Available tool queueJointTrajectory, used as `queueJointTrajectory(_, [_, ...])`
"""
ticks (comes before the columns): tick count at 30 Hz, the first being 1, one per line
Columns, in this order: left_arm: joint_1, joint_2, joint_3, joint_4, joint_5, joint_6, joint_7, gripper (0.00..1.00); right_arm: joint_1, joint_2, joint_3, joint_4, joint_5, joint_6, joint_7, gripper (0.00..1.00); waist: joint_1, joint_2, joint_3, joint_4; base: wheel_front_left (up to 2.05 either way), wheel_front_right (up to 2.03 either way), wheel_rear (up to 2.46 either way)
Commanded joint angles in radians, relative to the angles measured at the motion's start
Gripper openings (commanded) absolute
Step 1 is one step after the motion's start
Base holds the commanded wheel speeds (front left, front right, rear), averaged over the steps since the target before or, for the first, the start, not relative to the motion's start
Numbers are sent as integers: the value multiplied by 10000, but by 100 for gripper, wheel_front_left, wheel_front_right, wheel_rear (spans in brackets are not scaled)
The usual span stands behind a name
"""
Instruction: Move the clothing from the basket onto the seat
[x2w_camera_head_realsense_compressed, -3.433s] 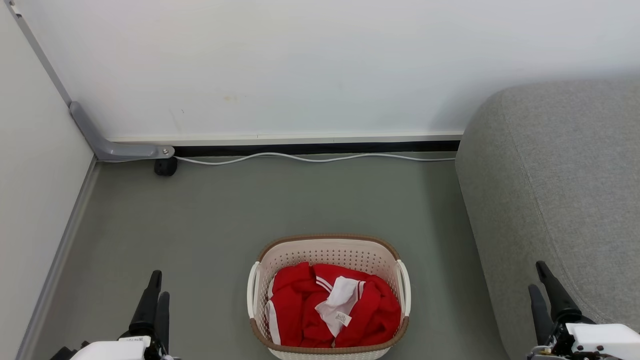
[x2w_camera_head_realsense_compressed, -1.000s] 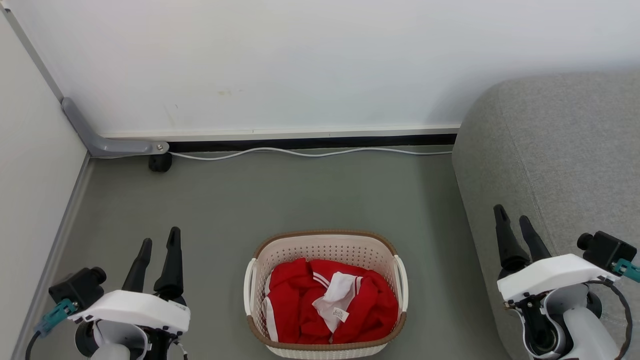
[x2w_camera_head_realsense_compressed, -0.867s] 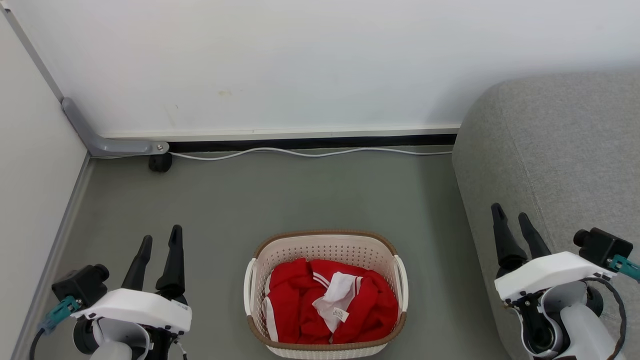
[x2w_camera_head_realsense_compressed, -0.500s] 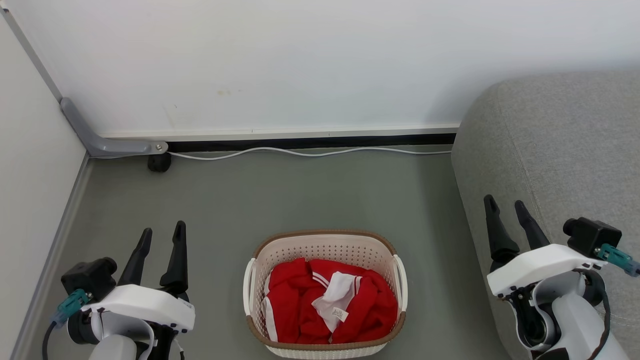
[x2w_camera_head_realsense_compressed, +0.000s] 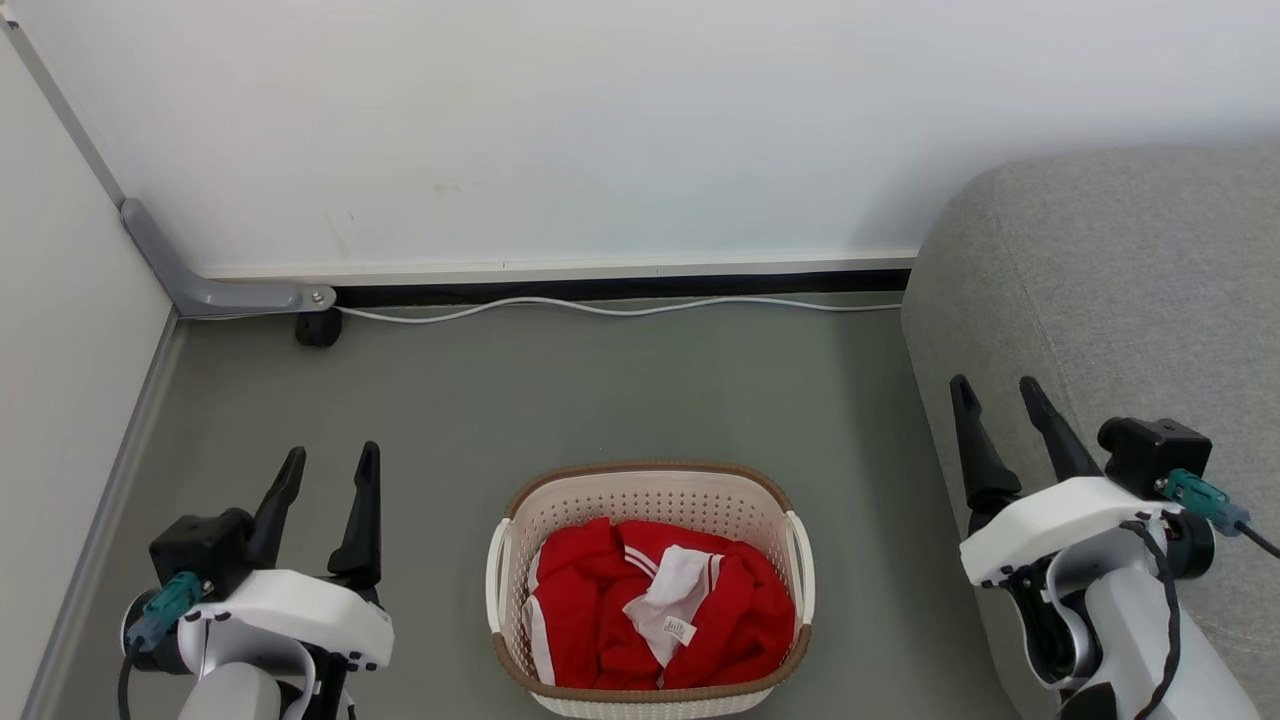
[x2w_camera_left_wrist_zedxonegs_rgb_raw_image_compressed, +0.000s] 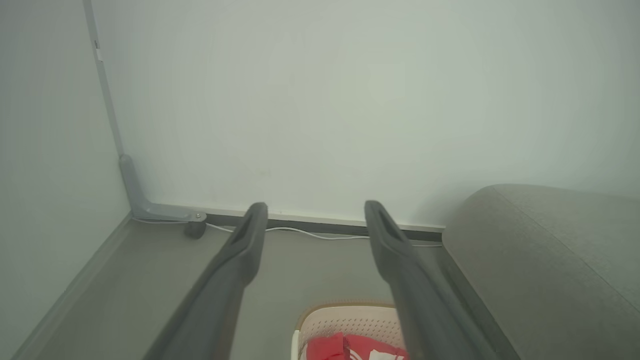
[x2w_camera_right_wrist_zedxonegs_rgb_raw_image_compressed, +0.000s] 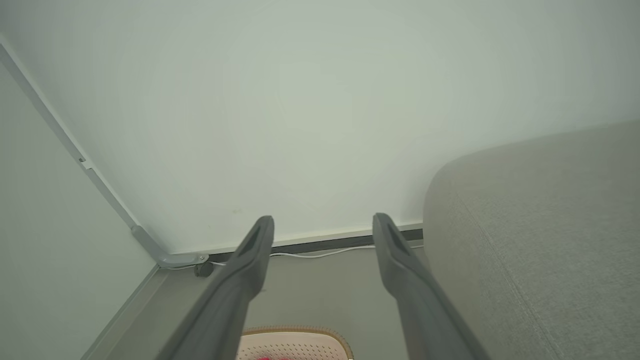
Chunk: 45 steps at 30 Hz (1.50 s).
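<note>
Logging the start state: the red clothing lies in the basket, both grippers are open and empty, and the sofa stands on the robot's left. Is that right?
Not quite: the head view shows the sofa on the robot's right. The rest holds: the red clothing lies in the basket, and the left gripper and right gripper are open and empty.

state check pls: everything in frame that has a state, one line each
clothing: crumpled, all in the basket, not gripped
basket: upright, loaded
seat: no clothing on the part in view
left gripper: jaws open, empty, apart from the basket
right gripper: jaws open, empty, near the seat
cable: slack, lying flat
</note>
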Motion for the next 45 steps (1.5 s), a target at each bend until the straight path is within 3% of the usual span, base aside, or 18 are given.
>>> queueJointTrajectory(1, [-646, 248, 253, -163, 406, -33, -208, 100, -503, -79, 252, -173, -380, 43, -239, 100, -1, 0, 2, -1, 0, 0, 0])
queueJointTrajectory(13, [-845, 201, 502, 187, 1627, -40, -532, 100, -763, -82, 97, 85, -1573, 44, -562, 100, -1, 0, -2, -40, 0, 0, 0])
queueJointTrajectory(35, [-846, 23, 800, 299, 1278, -40, -538, 100, -722, 62, -380, -67, -1648, 44, -569, 100, -1, 0, 106, -50, 0, 0, 0])
queueJointTrajectory(45, [-1043, -92, 596, 88, 974, -40, -538, 100, -1177, 120, -494, -786, -1826, 44, -569, 100, -1, 0, 1244, -166, 0, 0, 0])
